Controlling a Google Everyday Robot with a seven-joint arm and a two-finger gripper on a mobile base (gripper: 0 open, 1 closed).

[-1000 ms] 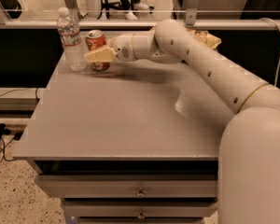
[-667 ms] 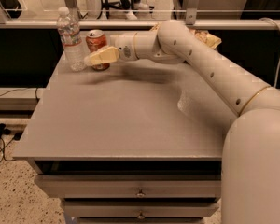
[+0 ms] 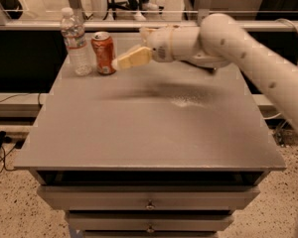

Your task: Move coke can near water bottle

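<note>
**Coke can upright beside water bottle, pincer holding nothing**

Shows the coke can (image 3: 103, 52) standing upright on the far-left part of the desk (image 3: 149, 133). Sits just right of the water bottle (image 3: 75, 41), with a narrow gap between the 2. Puts the bottle, also upright, nearest the desk's far-left corner, its white cap higher than the can's silver top.

Finds the pincer (image 3: 130, 47) just right of the can, over the far part of the desk and pointing left. Spread wide, with nothing in its grip. Reaches 1 yellowish finger (image 3: 134, 58) low toward the can's right side, its tip just beside the can and possibly touching it. Keeps the other, paler one higher and farther back, clear of the can. No part of the can between the 2.

Traces the white arm (image 3: 223, 38) from the pincer rightward across the far side of the desk and out past the right edge. Throws a soft shadow (image 3: 154, 90) on the grey top below the wrist.

Below the top, at the front: 2 drawers (image 3: 149, 197), each with 1 small knob.
</note>
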